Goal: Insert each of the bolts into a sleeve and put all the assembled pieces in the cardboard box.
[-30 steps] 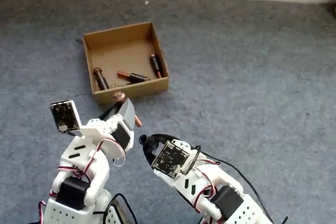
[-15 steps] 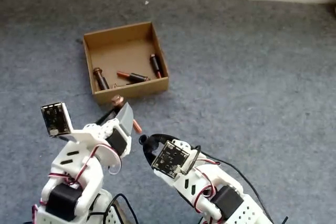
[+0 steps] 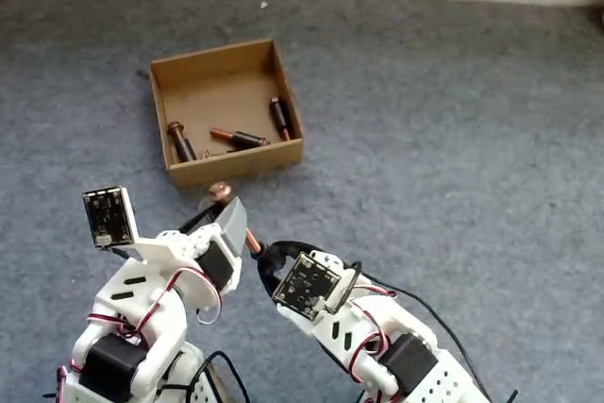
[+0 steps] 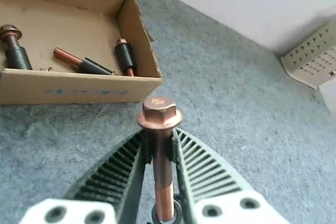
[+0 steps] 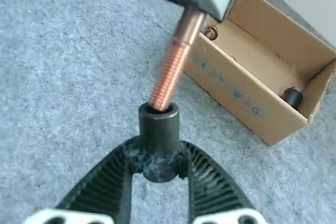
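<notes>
My left gripper (image 4: 159,153) is shut on a copper bolt (image 4: 160,145), hex head toward the box. The bolt's threaded tip (image 5: 167,85) sits in the mouth of a black sleeve (image 5: 158,135), which my right gripper (image 5: 157,163) is shut on. In the high view the bolt (image 3: 238,216) and the sleeve (image 3: 264,257) meet between the two arms, just in front of the cardboard box (image 3: 226,165). The box (image 4: 79,86) holds three assembled bolt-and-sleeve pieces (image 3: 236,137).
Grey carpet (image 3: 453,139) covers the whole surface. A pale wall edge runs along the far side. A perforated white object (image 4: 312,59) lies off to one side in the left wrist view.
The left arm has brought the bolt down and toward the right gripper, so its tip now enters the sleeve. The right arm has kept still.
</notes>
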Robot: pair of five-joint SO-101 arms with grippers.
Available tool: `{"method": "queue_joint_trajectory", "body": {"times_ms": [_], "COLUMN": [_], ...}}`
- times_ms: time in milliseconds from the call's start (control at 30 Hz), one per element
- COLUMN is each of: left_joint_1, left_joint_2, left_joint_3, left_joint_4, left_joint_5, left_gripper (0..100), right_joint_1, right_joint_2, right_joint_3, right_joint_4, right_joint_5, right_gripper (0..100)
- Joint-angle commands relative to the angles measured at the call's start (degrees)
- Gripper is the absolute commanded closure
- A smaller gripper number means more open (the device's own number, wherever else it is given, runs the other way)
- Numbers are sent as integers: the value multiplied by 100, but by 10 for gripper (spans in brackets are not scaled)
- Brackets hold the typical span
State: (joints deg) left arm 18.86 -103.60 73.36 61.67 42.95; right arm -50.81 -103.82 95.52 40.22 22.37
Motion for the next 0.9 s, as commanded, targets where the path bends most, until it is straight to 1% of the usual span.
{"method": "queue_joint_trajectory", "body": {"times_ms": [0, 133, 233, 333, 500, 733, 833, 867], "left_joint_1": [154, 171, 426, 593, 602, 602, 602, 602], "left_joint_2": [-40, -40, -40, -40, -40, -40, -40, -31], "left_joint_3": [-163, -127, 189, 338, 330, 40, 31, 31], "left_joint_4": [0, 9, 0, 0, 9, 580, 651, 651], "left_joint_5": [26, 18, -18, -352, -431, -448, -457, -563], "left_gripper": [995, 995, 995, 995, 995, 993, 992, 992], "right_joint_1": [75, 119, 259, 418, 514, 769, 822, 822], "right_joint_2": [-84, -84, -84, -84, -84, -84, -84, -84], "right_joint_3": [119, 119, 101, 75, 66, 66, 57, 57], "right_joint_4": [-31, -31, -31, -31, -31, -31, -31, -31], "right_joint_5": [35, 35, 26, 18, 18, -299, -299, -299], "right_gripper": [993, 993, 993, 993, 993, 993, 993, 993]}}
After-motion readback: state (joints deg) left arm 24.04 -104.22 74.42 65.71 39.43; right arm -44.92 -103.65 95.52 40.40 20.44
